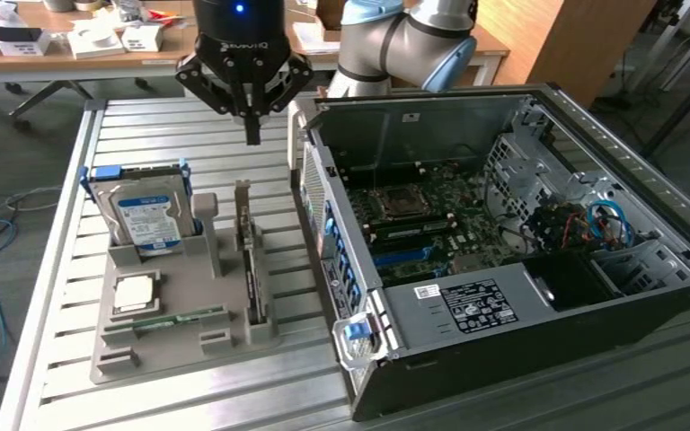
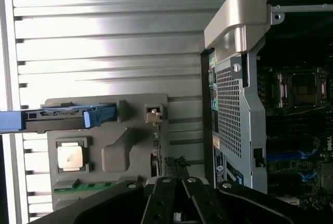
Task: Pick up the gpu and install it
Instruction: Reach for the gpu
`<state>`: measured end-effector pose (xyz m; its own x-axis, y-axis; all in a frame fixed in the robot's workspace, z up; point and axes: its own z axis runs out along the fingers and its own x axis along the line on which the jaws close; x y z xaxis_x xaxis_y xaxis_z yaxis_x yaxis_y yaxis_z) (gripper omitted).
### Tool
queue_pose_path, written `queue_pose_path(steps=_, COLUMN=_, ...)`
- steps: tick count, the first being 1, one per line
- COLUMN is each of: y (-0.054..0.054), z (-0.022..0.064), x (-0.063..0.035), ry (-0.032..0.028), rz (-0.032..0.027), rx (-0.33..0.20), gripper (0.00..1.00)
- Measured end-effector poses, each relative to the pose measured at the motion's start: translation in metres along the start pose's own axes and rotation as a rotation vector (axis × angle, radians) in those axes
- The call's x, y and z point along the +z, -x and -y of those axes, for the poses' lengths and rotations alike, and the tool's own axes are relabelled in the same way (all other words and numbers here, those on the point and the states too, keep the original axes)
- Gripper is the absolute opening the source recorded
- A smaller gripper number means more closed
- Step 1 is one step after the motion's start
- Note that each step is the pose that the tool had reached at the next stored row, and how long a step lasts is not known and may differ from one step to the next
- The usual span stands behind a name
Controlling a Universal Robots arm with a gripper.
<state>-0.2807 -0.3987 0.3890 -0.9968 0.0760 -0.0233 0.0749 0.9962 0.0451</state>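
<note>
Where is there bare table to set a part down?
The slatted table is bare beyond the grey holder tray, along the near edge before it, plus a strip at the exterior view's left. Crowded: the slit between the gpu and the computer case.

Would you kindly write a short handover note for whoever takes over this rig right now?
Gripper: shut and empty, hanging above the far end of the grey tray, touching nothing.
The gpu: stands on edge in its slot in the tray, along the side nearest the computer case, bracket end toward the gripper.
Case: lying open, motherboard exposed.
Done: nothing that shows; the gpu is not grasped.
Left: the pick-up and the install into the case.
</note>
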Motion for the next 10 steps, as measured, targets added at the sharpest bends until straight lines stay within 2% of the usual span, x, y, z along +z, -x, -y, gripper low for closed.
queue_pose_path(steps=4, y=-0.0039, z=0.0003, x=0.0001, ry=0.0000, rz=0.0001, rx=0.000, gripper=0.11)
queue_pose_path(steps=10, y=-0.0040, z=0.0020, x=0.0000, ry=-0.0001, rz=-0.0001, rx=0.000, gripper=0.11)
